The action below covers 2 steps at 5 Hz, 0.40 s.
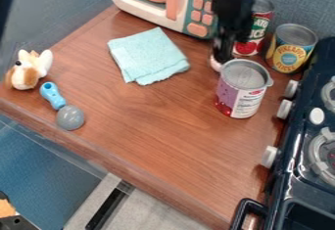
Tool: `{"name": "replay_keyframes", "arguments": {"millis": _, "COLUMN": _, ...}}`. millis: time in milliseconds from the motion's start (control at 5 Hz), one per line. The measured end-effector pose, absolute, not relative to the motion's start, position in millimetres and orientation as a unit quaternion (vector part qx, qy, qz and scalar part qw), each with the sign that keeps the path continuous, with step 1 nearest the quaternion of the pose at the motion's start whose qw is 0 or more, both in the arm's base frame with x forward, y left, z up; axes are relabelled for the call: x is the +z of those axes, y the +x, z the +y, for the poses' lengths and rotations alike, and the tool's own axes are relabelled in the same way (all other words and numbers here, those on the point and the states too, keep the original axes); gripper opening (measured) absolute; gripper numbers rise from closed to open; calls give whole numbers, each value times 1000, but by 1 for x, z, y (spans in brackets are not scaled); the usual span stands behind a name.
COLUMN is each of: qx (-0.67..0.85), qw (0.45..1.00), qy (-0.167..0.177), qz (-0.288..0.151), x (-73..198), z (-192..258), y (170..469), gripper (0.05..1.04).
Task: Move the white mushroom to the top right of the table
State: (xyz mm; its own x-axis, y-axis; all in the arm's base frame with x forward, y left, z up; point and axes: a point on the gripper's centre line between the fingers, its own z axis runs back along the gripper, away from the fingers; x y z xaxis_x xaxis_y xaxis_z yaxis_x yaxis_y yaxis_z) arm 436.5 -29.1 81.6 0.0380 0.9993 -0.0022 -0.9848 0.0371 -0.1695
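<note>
- Nearest me, the bench point(154, 143) runs out well in front of my end effector point(223, 57), with the stove point(296, 177) to its right in view.
- The ladle point(70, 117) and toy dog point(29, 70) lie well off to its left, the ladle nearer me.
- Just in front of it stands the purple can point(242, 89), partly hiding my work.
- The mushroom point(215, 64) is at its tip, towards the top right of the bench; whether I'm grasping it or released, I cannot tell.
- I'd expect it light and smooth, perhaps slippery; I'd pinch gently across its thickest part, clear of that can.
- The cloth point(149, 57) lies to its left; beyond are two cans to its right and the microwave point(192, 16) behind.
</note>
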Motion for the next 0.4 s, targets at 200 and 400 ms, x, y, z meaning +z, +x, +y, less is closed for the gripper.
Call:
{"name": "replay_keyframes", "arguments": {"millis": 200, "qx": 690, "qw": 716, "qy": -78, "qz": -71, "x": 102, "z": -27, "y": 430, "gripper": 999}}
{"name": "replay_keyframes", "arguments": {"millis": 400, "qx": 691, "qw": 715, "qy": -77, "qz": -71, "x": 102, "z": -24, "y": 429, "gripper": 999}}
